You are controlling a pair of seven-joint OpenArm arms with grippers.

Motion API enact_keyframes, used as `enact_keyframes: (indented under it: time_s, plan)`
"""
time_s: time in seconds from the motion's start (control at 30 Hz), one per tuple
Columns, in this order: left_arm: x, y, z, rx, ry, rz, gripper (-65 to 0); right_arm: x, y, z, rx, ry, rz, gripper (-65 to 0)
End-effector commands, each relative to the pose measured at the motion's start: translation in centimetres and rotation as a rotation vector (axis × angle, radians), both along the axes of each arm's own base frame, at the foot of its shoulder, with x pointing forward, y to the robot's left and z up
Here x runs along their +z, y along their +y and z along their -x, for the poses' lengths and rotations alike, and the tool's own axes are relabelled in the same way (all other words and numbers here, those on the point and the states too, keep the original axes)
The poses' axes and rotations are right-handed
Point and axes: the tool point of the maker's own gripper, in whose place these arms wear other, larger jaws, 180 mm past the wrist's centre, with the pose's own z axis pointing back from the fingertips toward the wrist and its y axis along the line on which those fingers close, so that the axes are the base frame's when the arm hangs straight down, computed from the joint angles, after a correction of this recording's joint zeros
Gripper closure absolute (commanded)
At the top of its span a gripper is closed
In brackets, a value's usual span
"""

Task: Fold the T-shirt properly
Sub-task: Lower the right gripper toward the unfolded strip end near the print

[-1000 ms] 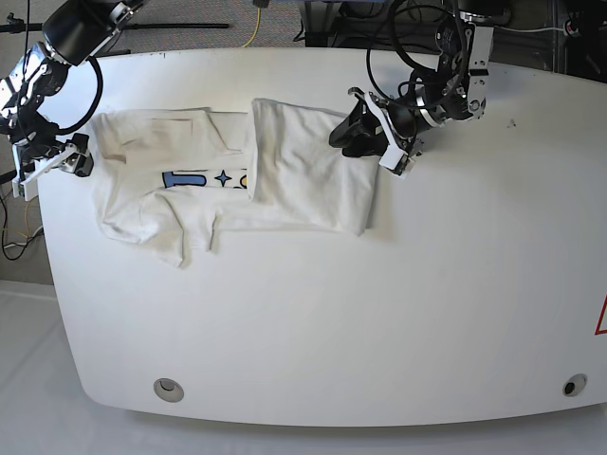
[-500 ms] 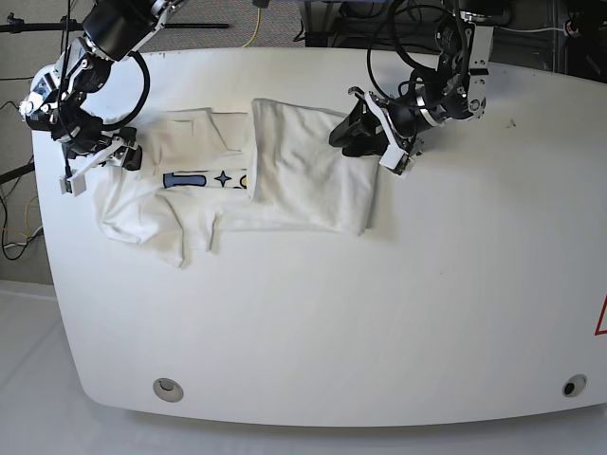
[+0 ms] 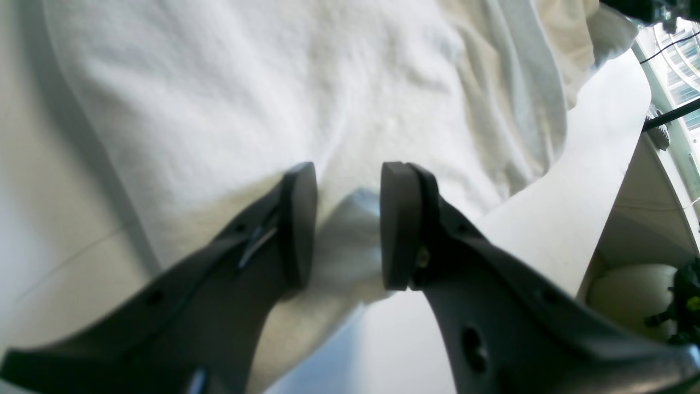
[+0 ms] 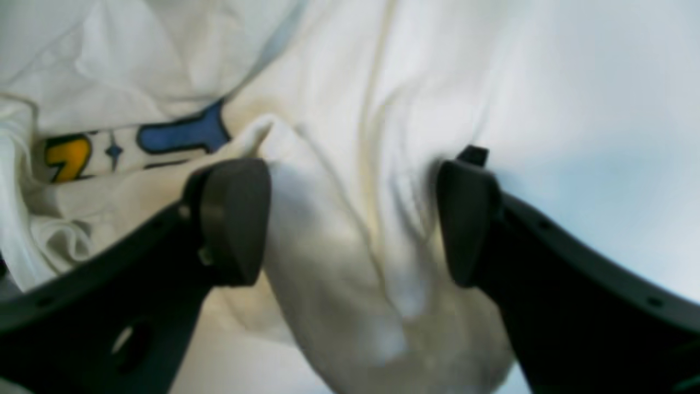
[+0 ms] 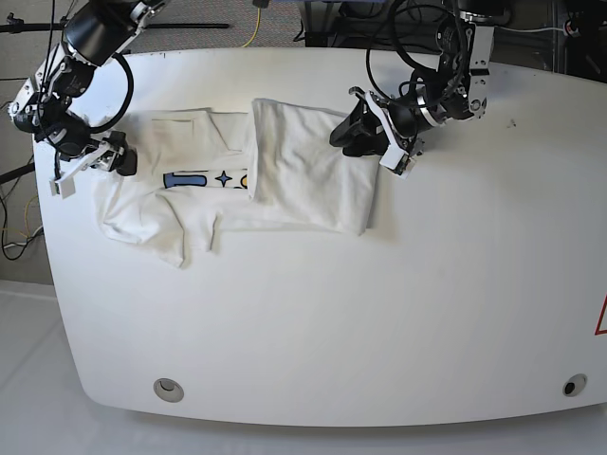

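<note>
t-shirt [image 5: 285,171] soft, limp, half-folded on desk [image 5: 379,313]. left claw [image 3: 347,224] hovering over its folded edge; right claw [image 4: 350,219] spread wide over sleeve bunch; grip there.

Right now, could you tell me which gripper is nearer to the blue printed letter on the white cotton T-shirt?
The right gripper, at the T-shirt's sleeve end beside the blue letter. The left gripper sits across the folded panel at the opposite edge.

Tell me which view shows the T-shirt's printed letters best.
The right wrist view: the blue and yellow letters on the T-shirt are close, though blurred. The base view shows them small; the left wrist view shows only plain white cloth.
</note>
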Motion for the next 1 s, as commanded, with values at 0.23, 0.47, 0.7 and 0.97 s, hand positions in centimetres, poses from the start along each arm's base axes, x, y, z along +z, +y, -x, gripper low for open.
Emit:
enact_keyframes:
  time_s: [0.23,0.47,0.7,0.97]
  plan:
    - [-1.1,0.6,1.0,-0.022,0.038,-0.058,-18.4,-0.7,-0.3,-0.5,0.019,0.03,0.004,-46.3]
    - [-1.2,0.5,1.1,-0.023,0.039,-0.058,-18.5,-0.6,-0.6,-0.6,-0.015,0.008,-0.043,-46.4]
    - [-1.2,0.5,1.2,-0.025,0.039,-0.058,-18.5,0.0,-1.0,-0.9,-0.073,-0.045,-0.112,-46.5]
    - [-0.9,0.2,1.0,-0.018,0.032,-0.038,-18.7,-0.2,-1.4,-0.9,-0.118,-0.074,-0.172,-46.4]
